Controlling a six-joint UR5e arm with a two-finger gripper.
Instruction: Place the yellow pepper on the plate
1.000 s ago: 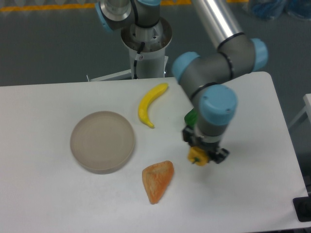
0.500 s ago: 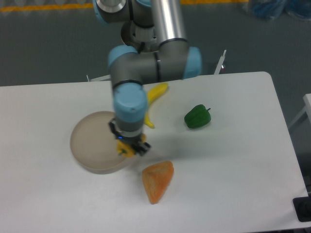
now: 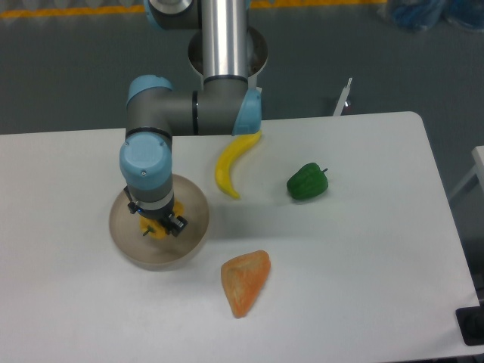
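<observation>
- Centrally, white table (image 3: pixel 363 249): bears every item.
- UR5e arm (image 3: pixel 189 113): reaches down over the plate.
- Plate (image 3: pixel 194 208): beige-grey, at table's left.
- Banana (image 3: pixel 231 159); orange wedge-shaped food (image 3: pixel 246 281); green pepper (image 3: pixel 308 182): lying apart, right of plate.
- Gripper (image 3: pixel 156 225): clamped on the yellow pepper (image 3: pixel 153 228), over the plate's interior.

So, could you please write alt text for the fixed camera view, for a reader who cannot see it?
A robot gripper holds a small yellow-orange pepper over a round beige-grey plate on a white table. A yellow banana, a green pepper and an orange wedge-shaped item lie nearby.
</observation>
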